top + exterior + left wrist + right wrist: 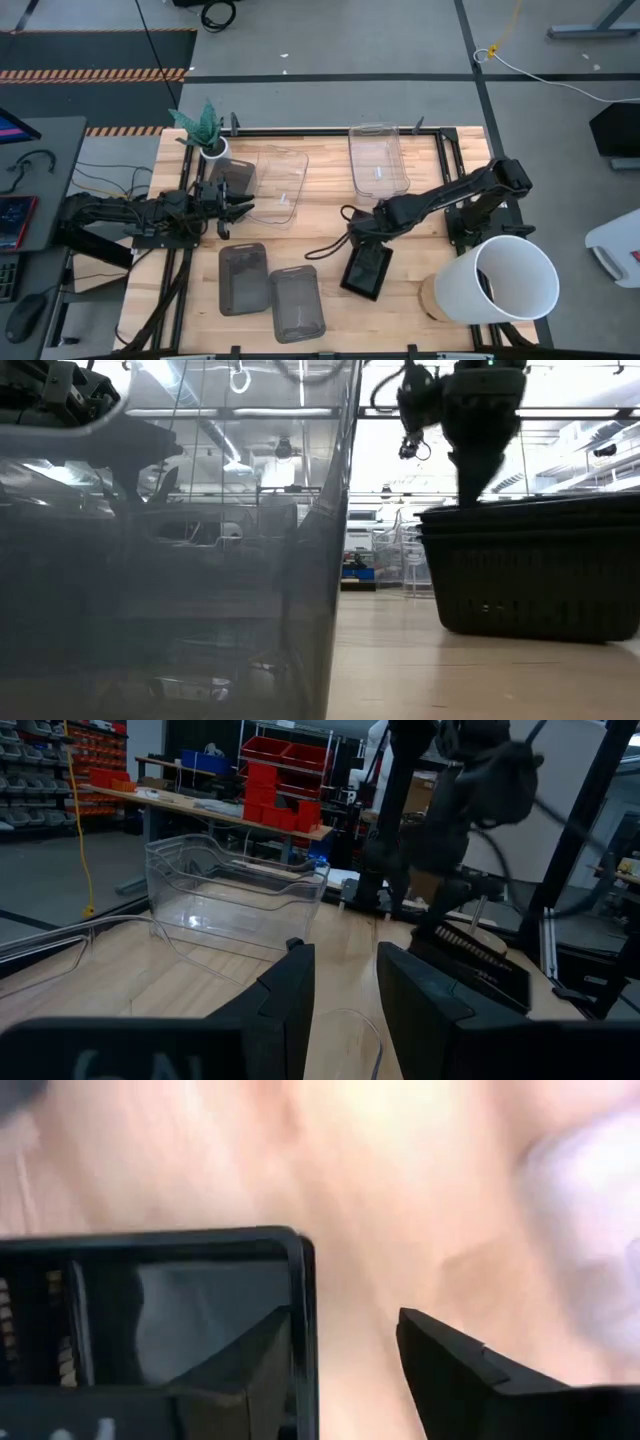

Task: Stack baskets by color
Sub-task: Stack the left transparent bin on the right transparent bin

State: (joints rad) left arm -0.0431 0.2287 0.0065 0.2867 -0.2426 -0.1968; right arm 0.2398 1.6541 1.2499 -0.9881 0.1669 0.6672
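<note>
A black mesh basket [367,270] rests on the table right of centre; in the low view it shows two rims, one nested in another [530,560]. My right gripper [343,1315] points down over its far end, open. One finger is inside the basket and one outside. Two grey baskets [243,278] [297,302] lie side by side near the front edge. Two clear baskets [275,185] [378,158] lie toward the far side. My left gripper [345,990] waits at the left, level and open, with nothing between its fingers. My right gripper straddles the black basket's wall [303,1310] near a far corner, coming from above. The inner finger [250,1365] stands close against the wall and the outer finger [450,1370] is clear of it. I cannot tell whether the inner finger touches. The basket rests on the table.
A large white bucket [505,280] stands upright at the front right, close to the right arm's base. A small white pot with a green plant [207,135] stands at the far left. Bare wood lies between the grey baskets and the black one.
</note>
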